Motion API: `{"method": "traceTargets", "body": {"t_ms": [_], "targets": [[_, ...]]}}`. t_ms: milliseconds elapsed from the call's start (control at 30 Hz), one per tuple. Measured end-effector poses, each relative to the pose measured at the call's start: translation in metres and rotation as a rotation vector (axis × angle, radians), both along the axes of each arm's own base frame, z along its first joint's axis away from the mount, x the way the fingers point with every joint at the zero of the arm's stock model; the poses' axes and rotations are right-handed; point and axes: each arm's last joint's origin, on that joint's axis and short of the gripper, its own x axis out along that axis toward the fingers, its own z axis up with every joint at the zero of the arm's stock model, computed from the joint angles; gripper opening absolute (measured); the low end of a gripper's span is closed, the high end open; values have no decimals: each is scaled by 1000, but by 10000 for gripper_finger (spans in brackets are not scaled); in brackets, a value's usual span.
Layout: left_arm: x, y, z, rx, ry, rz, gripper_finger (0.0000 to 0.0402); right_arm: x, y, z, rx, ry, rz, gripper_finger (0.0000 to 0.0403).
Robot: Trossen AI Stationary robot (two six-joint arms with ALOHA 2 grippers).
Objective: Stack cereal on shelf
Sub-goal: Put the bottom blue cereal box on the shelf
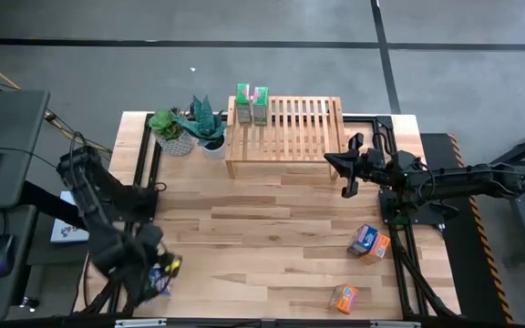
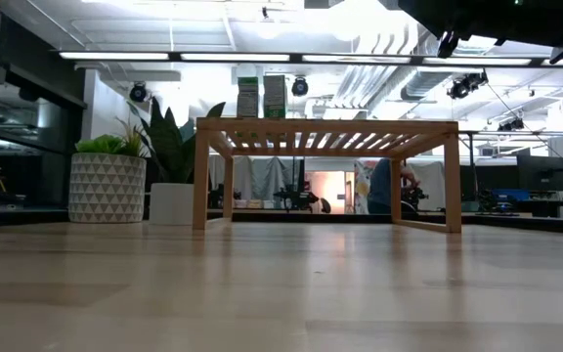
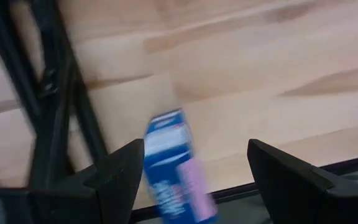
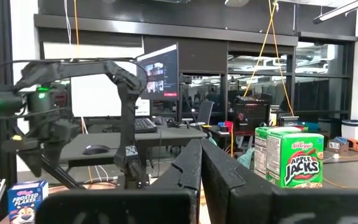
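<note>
Around the shelf: two potted plants (image 1: pixel 188 128) stand just beside the shelf (image 1: pixel 285 137), well apart from both sets of fingers.
In the way: a black frame bar (image 3: pixel 73 93) runs close beside the left fingers.
Left gripper (image 3: pixel 194 180): its fingers (image 3: pixel 114 180) are spread wide over the near left corner of the table (image 1: pixel 262 237).
Blue box (image 3: pixel 173 168): it lies between those wide fingers, nearer to one of them. It is blue and white with a pink side. I cannot tell if a finger touches it.
Right gripper (image 1: pixel 340 169): it hangs just in front of the shelf's right end, fingers pressed together, holding nothing.
Green boxes (image 1: pixel 252 105): two stand upright, side by side, on the shelf's back left corner, far from both grippers. One reads "Apple Jacks".
Orange boxes: one orange box (image 1: pixel 344 297) lies alone, and another orange-and-blue pair (image 1: pixel 369 241) lies close by, on the table nearer the right fingers but not touching them.
</note>
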Motion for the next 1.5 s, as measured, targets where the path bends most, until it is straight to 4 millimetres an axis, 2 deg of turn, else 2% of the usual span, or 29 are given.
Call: {"method": "traceTargets", "body": {"t_ms": [100, 233, 433, 800, 1100, 1500], "targets": [[-4, -15, -14, 21, 60, -16, 278, 0, 0, 0, 22, -4, 8, 0], [1, -26, -29, 45, 88, -16, 278, 0, 0, 0, 68, -11, 24, 0], [2, -37, -39, 35, 94, -29, 278, 1, 1, -3, 98, 18, 52, 0], [-1, -34, -30, 96, 144, -22, 278, 2, 1, -5, 98, 35, 63, 0], [1, -42, -22, 10, 124, -27, 278, 2, 1, -5, 98, 36, 63, 0], [4, -50, -29, -24, 138, -21, 278, 2, 1, -6, 99, 43, 62, 0]]}}
